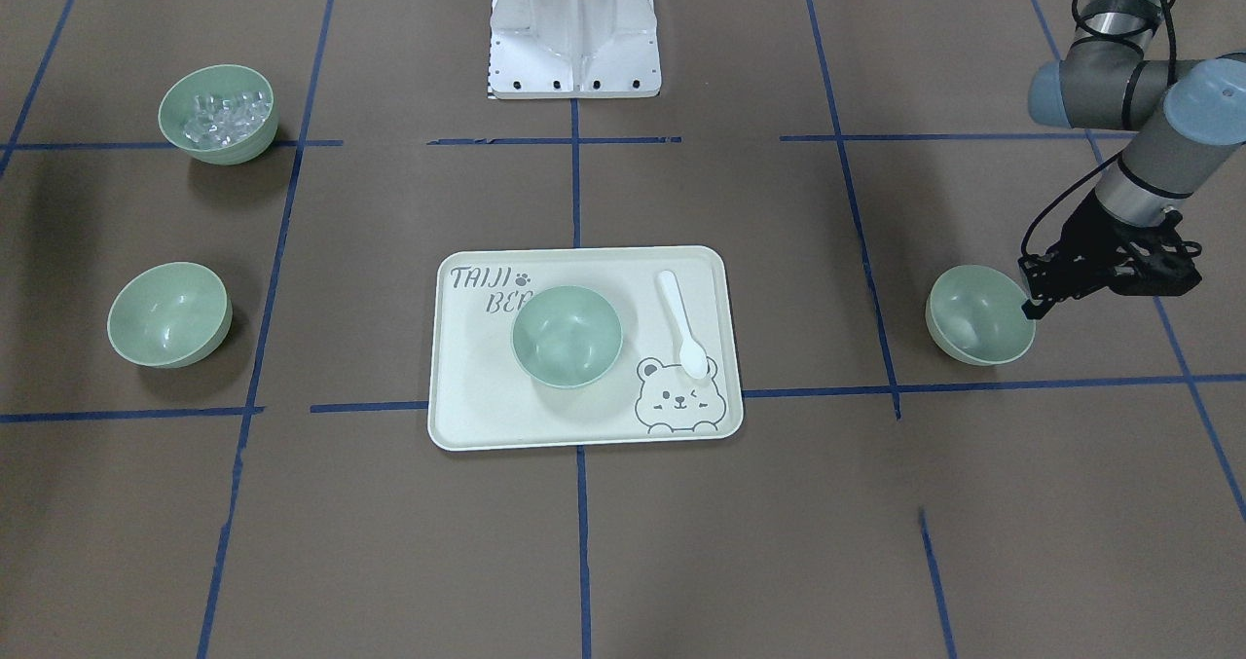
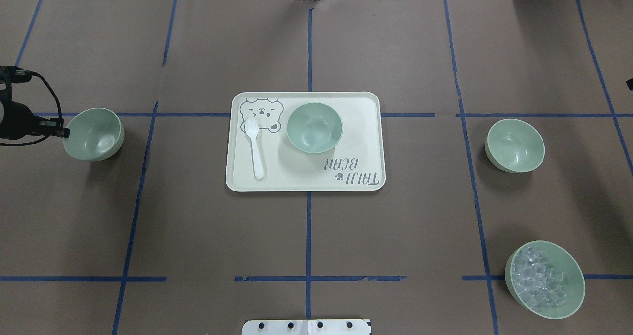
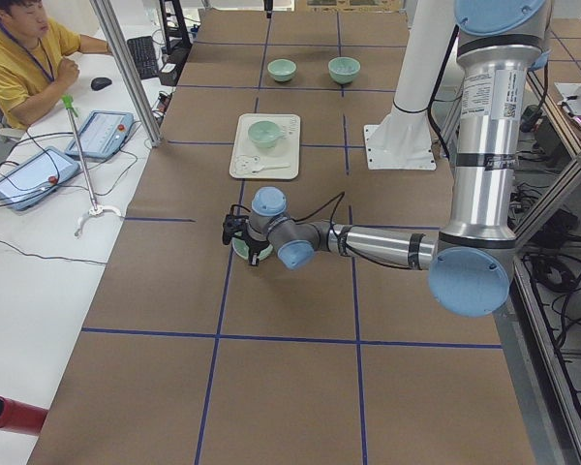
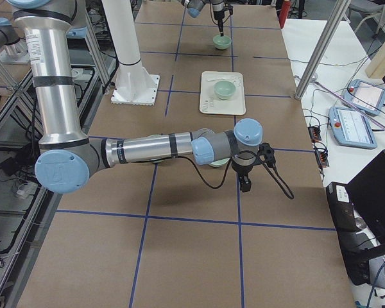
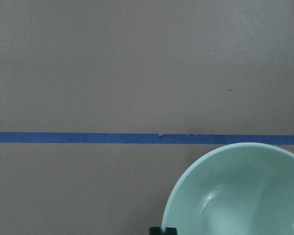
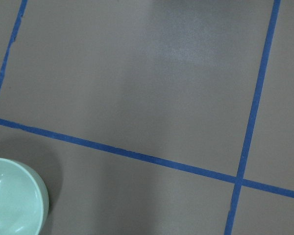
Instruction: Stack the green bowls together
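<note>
The left fingers (image 1: pixel 1029 287) are set at the outer rim of the first green bowl (image 1: pixel 978 313), touching it. They are already clamped on the wall. In the left wrist view two dark tips are seen, one on each side of the rim. A rim approach is judged to be used because the thin wall can be pinched, whereas the whole bowl is probably too broad to be spanned.

The second green bowl (image 2: pixel 314 127) stands upright on the tray (image 2: pixel 306 187), well apart from the left fingers, with a white spoon (image 2: pixel 256 149) beside it. Placed between both arms, it is judged the likely base of the stack.

The third green bowl (image 2: pixel 515 144) rests on the bench (image 2: pixel 395 236) near the right fingers (image 4: pixel 245 186), which hang beside it, not over it. Their opening cannot be told. No bowls are nested yet. The bowl of clear cubes (image 2: pixel 544 279) is to be left alone.
</note>
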